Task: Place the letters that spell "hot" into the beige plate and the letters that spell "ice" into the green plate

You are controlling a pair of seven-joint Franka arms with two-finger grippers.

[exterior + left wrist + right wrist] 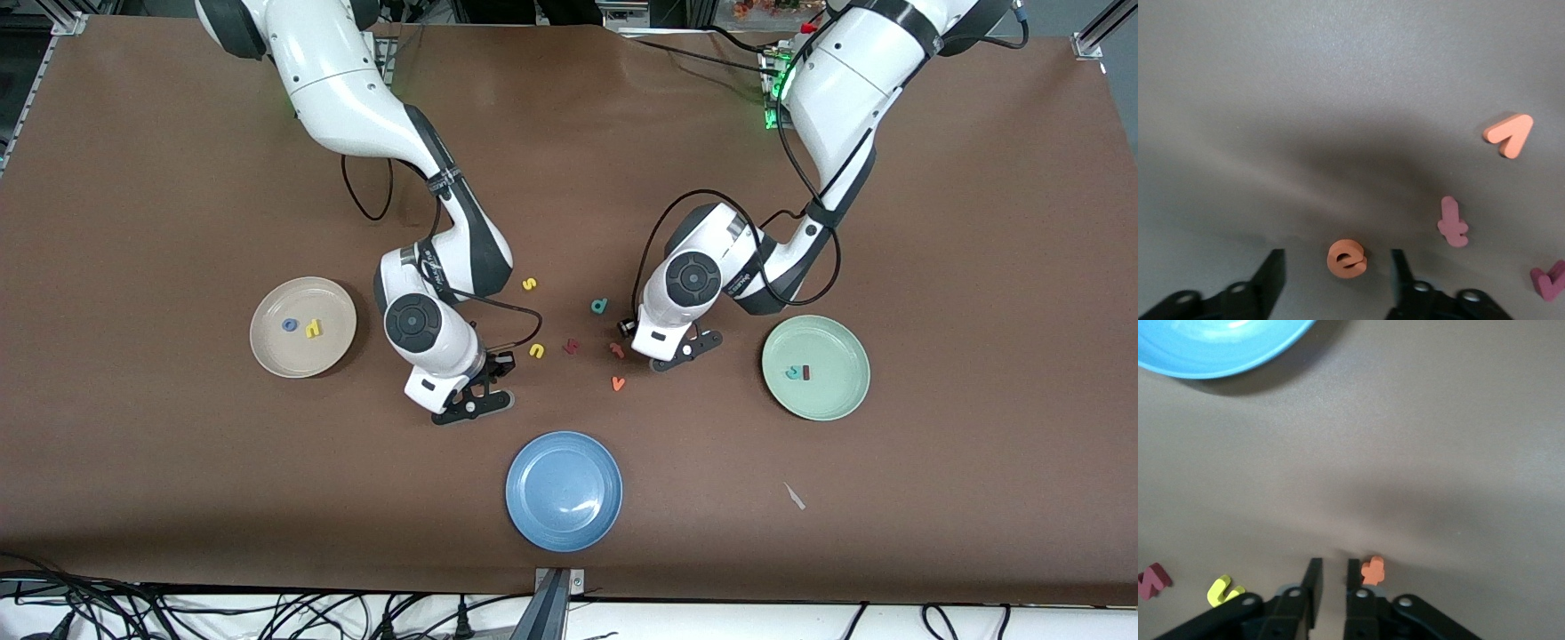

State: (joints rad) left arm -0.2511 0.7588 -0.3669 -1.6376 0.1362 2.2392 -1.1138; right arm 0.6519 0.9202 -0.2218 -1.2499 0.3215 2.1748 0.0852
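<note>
The left pincer (1338, 280) stands apart around the small orange foam e (1347, 259) on the brown surface (133, 222). The right pincer (1331, 577), fingers slightly apart (holding nothing), sits just beside the small orange foam t (1373, 571).

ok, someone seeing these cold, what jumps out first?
Both arms bent low over the loose foam letters mid-table: the left gripper brackets the orange e with open fingers, and the right gripper sits beside the orange t. Next, the three plates: the beige plate toward the right arm's end holds two letters, the green plate toward the left arm's end holds two, and the blue plate lies nearest the front camera.
</note>
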